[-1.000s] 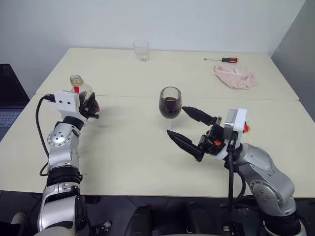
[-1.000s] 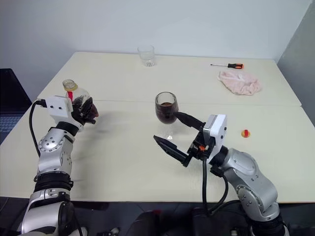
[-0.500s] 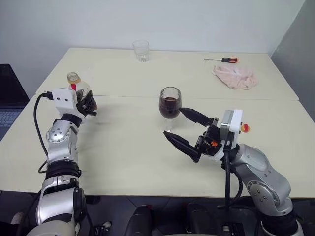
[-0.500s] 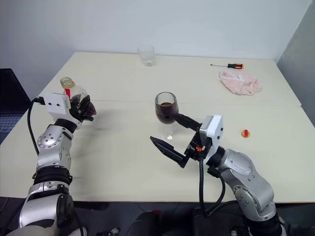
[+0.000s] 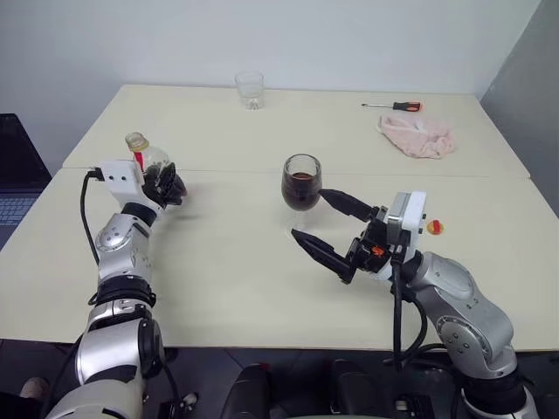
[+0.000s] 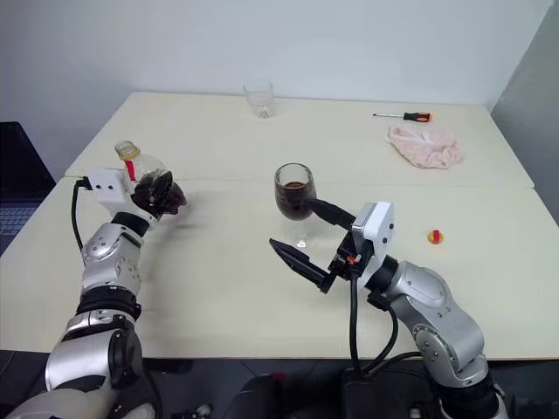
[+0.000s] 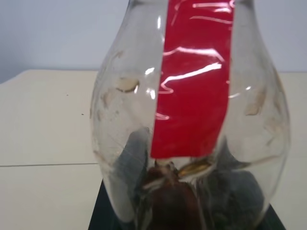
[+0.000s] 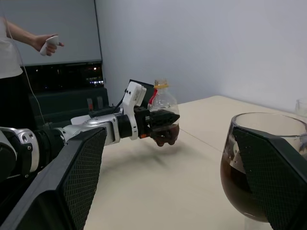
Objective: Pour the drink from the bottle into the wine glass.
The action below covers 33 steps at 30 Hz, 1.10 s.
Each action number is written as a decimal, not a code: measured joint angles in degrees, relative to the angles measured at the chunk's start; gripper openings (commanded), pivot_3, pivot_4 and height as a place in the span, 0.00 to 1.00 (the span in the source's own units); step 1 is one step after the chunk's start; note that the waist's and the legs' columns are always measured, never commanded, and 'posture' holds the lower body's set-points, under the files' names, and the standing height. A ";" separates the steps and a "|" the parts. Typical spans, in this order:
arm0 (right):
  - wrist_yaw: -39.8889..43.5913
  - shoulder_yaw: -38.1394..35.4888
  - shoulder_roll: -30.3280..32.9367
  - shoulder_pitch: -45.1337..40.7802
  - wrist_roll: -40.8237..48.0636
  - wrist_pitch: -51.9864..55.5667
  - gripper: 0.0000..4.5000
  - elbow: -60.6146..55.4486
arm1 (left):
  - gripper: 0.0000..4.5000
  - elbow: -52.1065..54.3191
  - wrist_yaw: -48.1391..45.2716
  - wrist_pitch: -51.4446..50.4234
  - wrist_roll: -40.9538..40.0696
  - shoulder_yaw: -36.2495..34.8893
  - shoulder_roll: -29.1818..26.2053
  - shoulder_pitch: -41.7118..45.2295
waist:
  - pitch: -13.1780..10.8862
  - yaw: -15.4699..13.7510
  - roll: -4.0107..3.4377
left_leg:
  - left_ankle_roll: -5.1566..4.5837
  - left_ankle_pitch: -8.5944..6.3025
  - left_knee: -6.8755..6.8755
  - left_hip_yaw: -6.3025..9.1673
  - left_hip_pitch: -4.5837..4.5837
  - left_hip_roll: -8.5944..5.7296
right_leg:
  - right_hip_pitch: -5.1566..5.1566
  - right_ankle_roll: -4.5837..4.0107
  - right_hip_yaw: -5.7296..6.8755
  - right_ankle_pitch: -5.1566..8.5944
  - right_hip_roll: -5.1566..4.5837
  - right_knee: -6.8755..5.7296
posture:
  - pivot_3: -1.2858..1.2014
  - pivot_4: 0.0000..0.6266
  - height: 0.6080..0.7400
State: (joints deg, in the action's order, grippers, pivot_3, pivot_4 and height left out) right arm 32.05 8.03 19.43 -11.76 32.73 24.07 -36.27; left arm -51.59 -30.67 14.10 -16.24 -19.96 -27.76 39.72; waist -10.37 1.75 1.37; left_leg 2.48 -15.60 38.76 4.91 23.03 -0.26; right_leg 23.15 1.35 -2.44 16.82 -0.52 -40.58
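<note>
My left pincer [image 5: 166, 185] is clamped tight round the belly of the bottle [image 5: 150, 162], held clear above the table [image 5: 218, 279] near its left edge. Bottle upright, neck open, no cap on it; red label strip faces my wrist camera. Only a little of the drink [image 7: 169, 203] sits at its bottom, dark brown.

To the right of that pincer, well apart, the wine glass [image 5: 302, 185] stands on the table, bowl roughly half full of the same dark liquid.

My right pincer [image 5: 328, 227] hovers just beside the glass with jaws spread wide, holding nothing; the upper finger lies close to the bowl, the lower below it near the foot.

Far behind the glass, a clear tumbler [image 5: 250, 90], looks empty.
</note>
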 measured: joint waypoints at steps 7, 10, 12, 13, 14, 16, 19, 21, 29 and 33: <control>0.00 -0.02 -0.16 0.06 -0.06 -0.29 1.00 0.16 | 0.23 -0.07 0.00 -0.08 0.65 0.61 0.08 -2.18 | 0.00 -0.09 0.00 | 0.00 0.00 -0.01 0.03 0.00 0.01 | 0.00 0.00 0.02 0.00 0.00 0.00 | 0.52 0.24 1.00; 0.02 -0.02 -0.24 0.06 -0.08 -0.65 1.00 0.41 | 0.23 -0.07 -0.04 -0.07 0.87 0.67 0.08 -2.18 | 0.00 -0.08 0.00 | 0.00 0.00 0.00 0.02 0.00 0.01 | 0.00 0.00 0.01 0.00 0.00 0.01 | 0.52 0.24 1.00; 0.06 -0.02 -0.25 0.06 -0.09 -0.83 1.00 0.54 | 0.38 -0.09 -0.08 -0.04 0.90 0.67 0.08 -2.18 | 0.00 -0.08 0.00 | 0.00 0.00 -0.01 0.03 0.00 0.01 | 0.00 0.00 0.02 0.00 0.00 0.01 | 0.52 0.24 1.00; 0.07 -0.02 -0.25 0.05 -0.10 -0.94 1.00 0.60 | 0.42 -0.11 -0.11 -0.02 0.91 0.67 0.08 -2.18 | 0.00 -0.07 0.00 | 0.00 0.00 -0.01 0.03 0.00 0.01 | 0.00 0.00 0.02 0.00 0.00 0.01 | 0.52 0.24 1.00; 0.08 -0.02 -0.25 0.05 -0.10 -1.01 1.00 0.66 | 0.51 -0.11 -0.19 0.06 0.91 0.67 0.06 -2.17 | 0.00 -0.07 0.00 | 0.00 0.00 -0.01 0.03 0.00 0.01 | 0.00 0.00 0.02 0.00 0.00 0.01 | 0.52 0.24 1.00; 0.08 -0.02 -0.25 0.05 -0.11 -1.05 1.00 0.70 | 0.65 -0.11 -0.29 0.10 0.91 0.66 0.05 -2.17 | 0.00 -0.07 0.00 | 0.00 0.00 -0.01 0.02 0.00 0.01 | 0.00 0.00 0.01 0.00 0.00 0.01 | 0.52 0.24 1.00; 0.10 -0.02 -0.24 0.05 -0.12 -1.11 1.00 0.78 | 0.88 -0.11 -0.62 0.11 0.91 0.67 0.05 -2.17 | 0.00 -0.07 0.00 | 0.00 0.00 -0.01 0.02 0.00 0.01 | 0.00 0.00 0.02 0.00 0.00 0.01 | 0.52 0.24 1.00; 0.12 -0.03 -0.21 0.05 -0.12 -1.15 1.00 0.85 | 0.99 -0.11 -0.97 0.11 0.91 0.67 0.05 -2.16 | 0.00 -0.07 0.00 | 0.00 0.00 -0.01 0.02 0.00 0.01 | 0.00 0.00 0.02 0.00 0.00 0.01 | 0.52 0.24 1.00; 0.21 -0.06 0.26 0.06 -0.14 -1.17 1.00 1.14 | 0.99 1.01 -1.26 0.00 0.82 0.64 0.05 -2.89 | 0.00 -0.04 0.00 | 0.00 0.00 -0.01 0.02 0.00 0.03 | 0.00 0.00 0.01 0.00 -0.01 0.02 | 0.52 0.24 1.00; 0.27 -0.26 0.71 1.65 -0.12 -1.22 1.00 1.10 | 0.99 9.46 -1.10 -2.18 -0.21 0.38 0.00 -8.61 | 0.00 0.06 0.00 | 0.00 0.00 -0.05 0.01 0.00 0.19 | 0.00 0.00 -0.03 0.00 -0.05 0.05 | 0.52 0.24 1.00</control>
State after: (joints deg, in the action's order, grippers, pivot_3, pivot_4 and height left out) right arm 32.32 7.77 20.14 -10.11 32.61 22.84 -35.17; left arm -42.13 -31.77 11.92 -16.45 -19.59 -27.76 31.11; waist -10.37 1.82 1.37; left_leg 2.48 -15.60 38.70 4.92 23.03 -0.07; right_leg 23.15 1.35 -2.47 16.82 -0.57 -40.53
